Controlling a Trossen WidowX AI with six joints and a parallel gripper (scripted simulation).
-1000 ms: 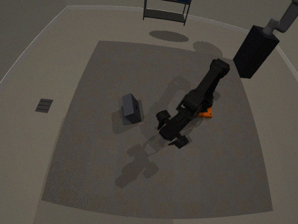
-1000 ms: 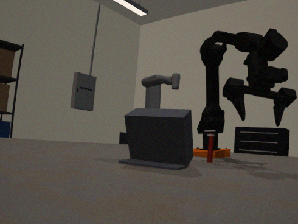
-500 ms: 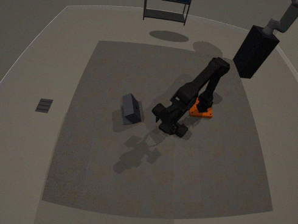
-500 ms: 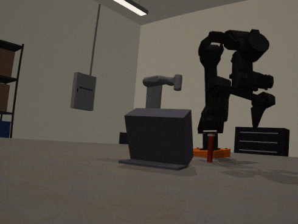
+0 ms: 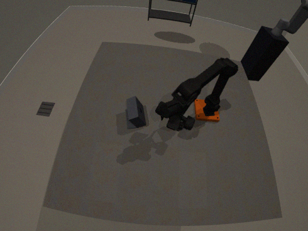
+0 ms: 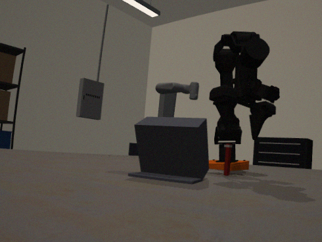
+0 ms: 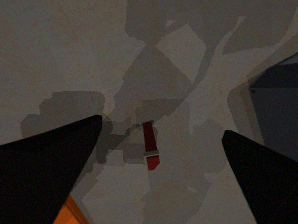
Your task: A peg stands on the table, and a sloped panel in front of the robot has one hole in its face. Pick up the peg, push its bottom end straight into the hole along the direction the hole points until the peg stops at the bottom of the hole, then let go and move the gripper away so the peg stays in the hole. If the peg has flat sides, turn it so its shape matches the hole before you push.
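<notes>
The red peg (image 6: 227, 162) (image 7: 150, 138) stands upright on the table, with a pale band near its top; its top end looks angular. In the top view the arm hides it. The grey sloped panel block (image 5: 135, 110) (image 6: 171, 149) (image 7: 277, 112) stands beyond the peg from the robot base. Its dark hole (image 5: 141, 110) shows small on the face toward the robot; the exterior camera sees the block's back. My gripper (image 7: 163, 128) is open and empty, above the table. In the wrist view the peg shows between the two fingertips, clearly below them.
The orange robot base (image 5: 201, 116) (image 6: 243, 165) is close behind the peg, and a corner of it shows in the wrist view (image 7: 70, 212). The panel's foot plate (image 6: 164, 177) lies flat on the table. Arm shadows cross the table around the peg.
</notes>
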